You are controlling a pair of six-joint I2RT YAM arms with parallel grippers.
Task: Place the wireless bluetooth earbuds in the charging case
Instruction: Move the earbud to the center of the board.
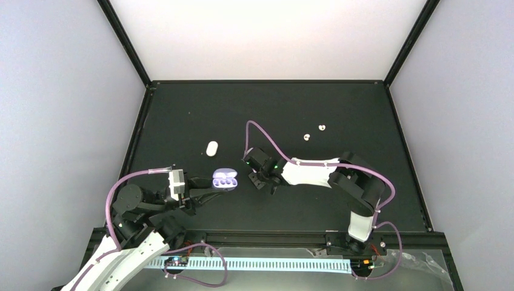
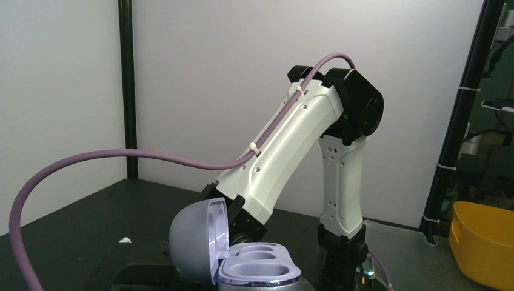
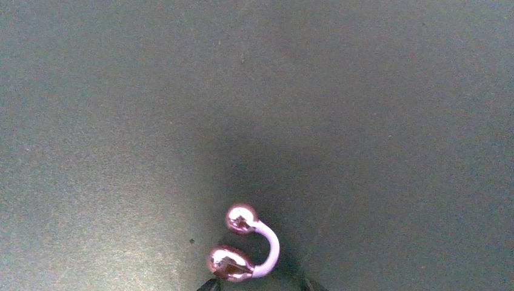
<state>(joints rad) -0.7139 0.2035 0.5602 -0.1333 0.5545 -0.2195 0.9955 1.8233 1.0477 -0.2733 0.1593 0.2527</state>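
Note:
The purple charging case (image 1: pixel 225 179) is held open above the black table, and my left gripper (image 1: pixel 212 186) is shut on its base. In the left wrist view the charging case (image 2: pixel 257 264) has its lid up and both wells empty. A glossy purple earbud (image 3: pixel 245 242), two shiny balls joined by a lilac arc, lies on the mat just ahead of my right gripper (image 3: pixel 257 284). Its fingertips (image 3: pixel 212 284) stand apart at the frame's bottom edge. The right gripper (image 1: pixel 267 182) hovers just right of the case. Two white earbuds (image 1: pixel 307 137) (image 1: pixel 322 127) lie farther back right.
A closed white case (image 1: pixel 211 148) lies behind the purple one. The right arm (image 2: pixel 303 139) rises just beyond the case in the left wrist view. A yellow bin (image 2: pixel 485 242) sits off the table's right side. Grey walls enclose the table (image 1: pixel 182 115).

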